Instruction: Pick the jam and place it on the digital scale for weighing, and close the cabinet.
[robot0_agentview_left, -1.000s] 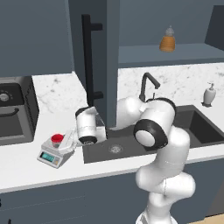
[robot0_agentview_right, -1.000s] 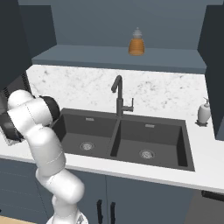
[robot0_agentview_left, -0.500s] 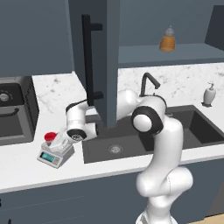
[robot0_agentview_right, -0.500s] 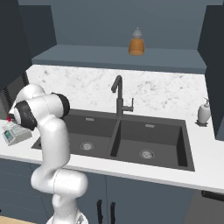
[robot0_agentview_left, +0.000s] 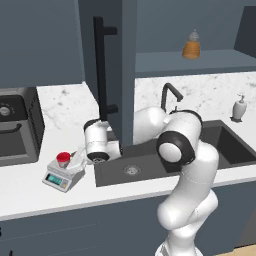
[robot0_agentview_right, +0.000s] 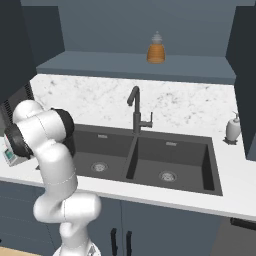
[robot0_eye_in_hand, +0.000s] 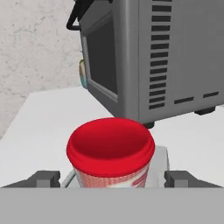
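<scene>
Red-lidded jam (robot0_agentview_left: 63, 159) sits on the digital scale (robot0_agentview_left: 61, 176), left of the sink (robot0_agentview_left: 165, 159), with the gripper (robot0_eye_in_hand: 111, 178) spread around it.
Left of the sink, the scale rests on the white counter (robot0_agentview_left: 30, 192) and the jar stands upright on its rectangular plate; in the hand view the two fingertips (robot0_eye_in_hand: 45, 178) stand apart on either side of the jar, with a gap between each and the glass. The white arm (robot0_agentview_left: 176, 142) rises in front of the sink, folds at its dark elbow and reaches leftward and down, the hand tilted toward the scale. Above the sink's left edge the cabinet (robot0_agentview_left: 112, 70) door hangs open, its black bar handle (robot0_agentview_left: 101, 67) facing out. An orange bottle (robot0_agentview_left: 191, 45) stands on the shelf above the sink.
</scene>
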